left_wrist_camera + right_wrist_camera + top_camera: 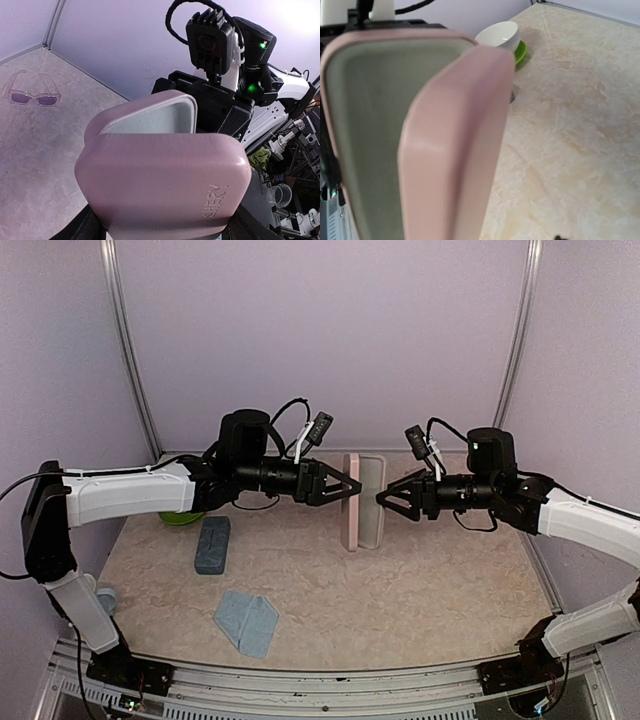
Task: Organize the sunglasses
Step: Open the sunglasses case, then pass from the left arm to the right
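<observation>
An open pink case [350, 502] with grey lining is held upright above the table's middle. My left gripper [347, 487] is shut on its lower half, with fingers [86, 226] on both sides of the pink shell [160, 185]. My right gripper [384, 498] is at the edge of the case's other half [372, 502]. In the right wrist view that pink edge [455, 150] stands between the jaws, which look spread and clear of it. The clear-framed sunglasses [35, 95] with purplish lenses lie unfolded on the table by the back wall. The pink-red pair is out of view.
A blue-grey case [212, 544] lies closed left of centre. A light-blue cloth [246, 622] lies near the front edge, with another bluish item [105, 598] by the left arm. A white bowl [500, 36] on a green plate [180, 518] sits at the left.
</observation>
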Tool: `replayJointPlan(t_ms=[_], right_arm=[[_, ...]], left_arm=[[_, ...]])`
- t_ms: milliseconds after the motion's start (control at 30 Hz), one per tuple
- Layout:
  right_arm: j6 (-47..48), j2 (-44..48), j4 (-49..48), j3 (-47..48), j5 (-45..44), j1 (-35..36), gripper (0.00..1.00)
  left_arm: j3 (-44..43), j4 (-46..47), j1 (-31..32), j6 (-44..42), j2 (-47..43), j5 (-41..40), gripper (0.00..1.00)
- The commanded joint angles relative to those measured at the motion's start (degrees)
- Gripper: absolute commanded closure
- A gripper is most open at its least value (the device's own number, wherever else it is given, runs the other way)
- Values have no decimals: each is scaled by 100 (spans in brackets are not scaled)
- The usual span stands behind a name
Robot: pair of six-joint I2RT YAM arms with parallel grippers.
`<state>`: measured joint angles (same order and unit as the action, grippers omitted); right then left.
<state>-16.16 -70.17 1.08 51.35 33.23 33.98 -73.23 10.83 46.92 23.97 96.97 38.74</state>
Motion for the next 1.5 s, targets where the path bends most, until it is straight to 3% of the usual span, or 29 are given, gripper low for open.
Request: replayJointPlan(t_ms=[0,367,733,1067,1300,1467], right_arm=[[269,-45,318,-23,-448,-197,38],[308,-7,372,-71,-180,-365,39],[16,394,56,37,1135,-405,29],[-296,275,-78,84,1026,-755,35],[-496,226,-388,52,1797,-853,34],[-778,156,-696,-11,2361,-866,45]], left_arm=[[-305,411,142,4,-113,867,57],[-310,367,125,-20,-96,893,59],[-468,-81,98,-261,58,796,59],[-634,14,116,-164,179,1284,59],[-706,-79,149,-130,257,1509,59],[-760,-132,171,-122,295,1546,59]])
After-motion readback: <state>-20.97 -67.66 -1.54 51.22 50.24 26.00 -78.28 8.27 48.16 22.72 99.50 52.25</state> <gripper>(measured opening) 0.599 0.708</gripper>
